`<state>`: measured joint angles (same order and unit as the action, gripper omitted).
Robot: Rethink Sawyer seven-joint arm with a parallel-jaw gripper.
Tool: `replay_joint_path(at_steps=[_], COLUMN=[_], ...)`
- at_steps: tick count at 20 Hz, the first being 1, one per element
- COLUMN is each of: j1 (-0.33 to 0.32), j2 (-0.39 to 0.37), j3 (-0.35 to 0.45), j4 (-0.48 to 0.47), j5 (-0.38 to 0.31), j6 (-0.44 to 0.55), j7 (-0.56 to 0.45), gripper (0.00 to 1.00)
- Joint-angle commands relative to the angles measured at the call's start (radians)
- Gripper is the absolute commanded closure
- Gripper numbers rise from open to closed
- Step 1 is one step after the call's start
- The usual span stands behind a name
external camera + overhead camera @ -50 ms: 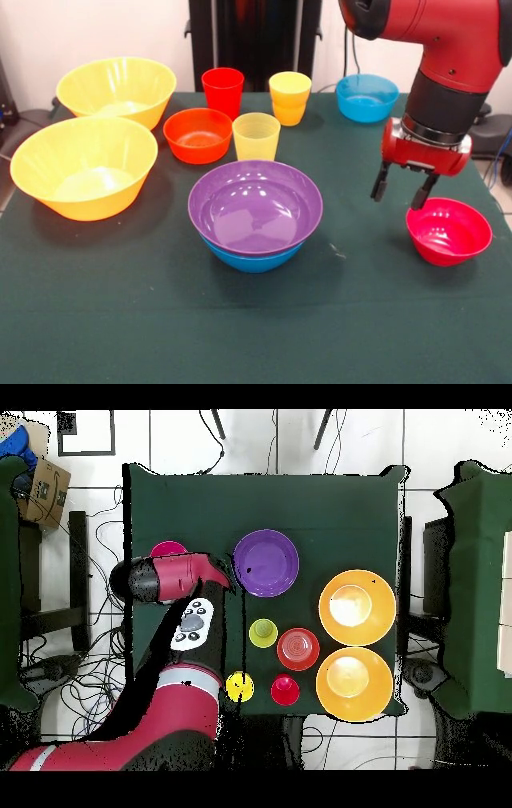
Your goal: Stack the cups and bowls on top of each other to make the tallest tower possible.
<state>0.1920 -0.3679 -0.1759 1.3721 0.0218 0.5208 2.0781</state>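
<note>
We find the widest free room on the worktop (160,336) along the near edge, in front of the purple bowl (254,206) nested in the blue bowl (254,258). A clear lane also runs between that stack and the pink-red bowl (448,230); the hand (402,190) hangs there, its tips spread, just above that bowl's far rim. Behind the stack the room is crowded: the orange-red bowl (198,134), the pale yellow cup (256,136), the red cup (222,91) and the stacked orange-yellow cups (290,97) stand close together. Two large yellow bowls (84,166) block one side. The light-blue bowl (366,97) stands apart at the far edge.
</note>
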Motion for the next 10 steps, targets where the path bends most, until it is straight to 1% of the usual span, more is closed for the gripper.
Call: replay_joint_path(at_steps=[1,6,10], j1=[0.012,0.042,0.045], j2=[0.034,0.044,0.042], j3=[0.083,0.053,0.052], j4=[0.018,0.004,0.022], j5=[0.024,0.026,0.030], j6=[-0.059,-0.022,-0.035], j7=[0.147,0.168,0.175], gripper=[0.00,0.00,0.00])
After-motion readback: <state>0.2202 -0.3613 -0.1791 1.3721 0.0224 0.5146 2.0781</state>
